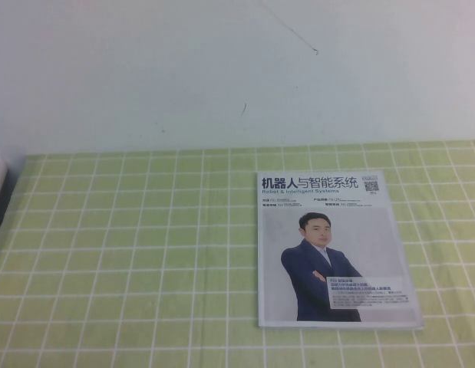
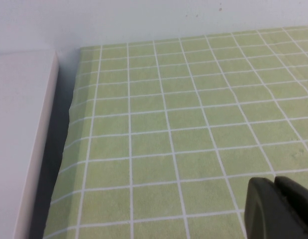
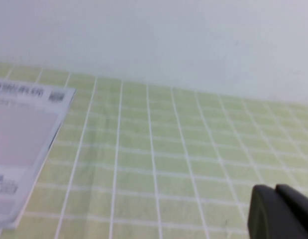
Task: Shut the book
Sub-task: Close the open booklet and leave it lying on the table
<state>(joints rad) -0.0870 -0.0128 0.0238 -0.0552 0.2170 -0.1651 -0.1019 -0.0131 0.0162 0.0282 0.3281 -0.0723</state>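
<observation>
A magazine lies shut and flat on the green checked cloth, right of centre in the high view, cover up with a man in a dark suit on it. Its corner and edge also show in the right wrist view. Neither arm appears in the high view. My left gripper hovers over bare cloth near the table's left edge, its two black fingertips pressed together. My right gripper is over bare cloth to the right of the magazine, apart from it, fingertips also together. Nothing is held.
The green checked cloth covers the table up to a white wall. A white board stands beyond the cloth's left edge, with a dark gap between them.
</observation>
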